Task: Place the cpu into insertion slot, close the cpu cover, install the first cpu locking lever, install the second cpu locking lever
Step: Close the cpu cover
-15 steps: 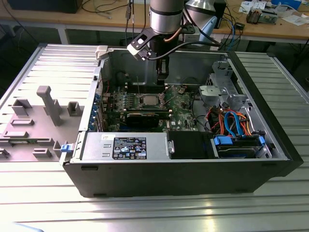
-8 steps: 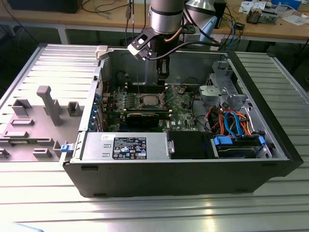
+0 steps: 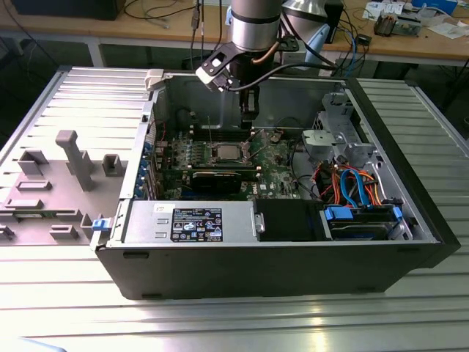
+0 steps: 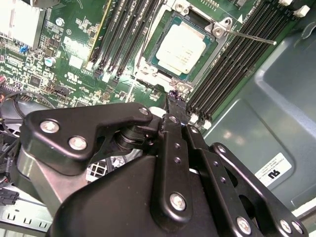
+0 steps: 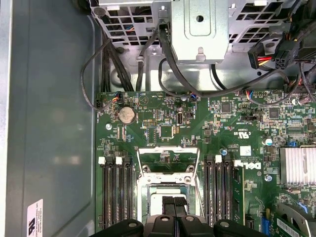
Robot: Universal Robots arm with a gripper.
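The cpu (image 4: 185, 47), a square chip with a silver-grey top, lies flat in the insertion slot (image 4: 146, 61) on the green board. In the exterior view it is the pale square (image 3: 226, 152) in the middle of the open case. The cpu cover (image 5: 168, 149), a thin silver frame, is swung back off the slot, with board showing through its window. A thin locking lever (image 4: 252, 37) sticks out beside the slot. My gripper (image 4: 174, 98) is shut and holds nothing. It hangs just above the slot's far right corner, up and right of the chip in the exterior view (image 3: 249, 121).
Long black memory slots (image 4: 232, 64) flank the socket on both sides. A silver-grey power supply with a dark label (image 3: 198, 222) runs along the case's front, and a drive cage (image 3: 344, 139) with coloured cables (image 3: 352, 183) stands on the exterior view's right. A finned heat sink (image 5: 298, 165) sits on the board.
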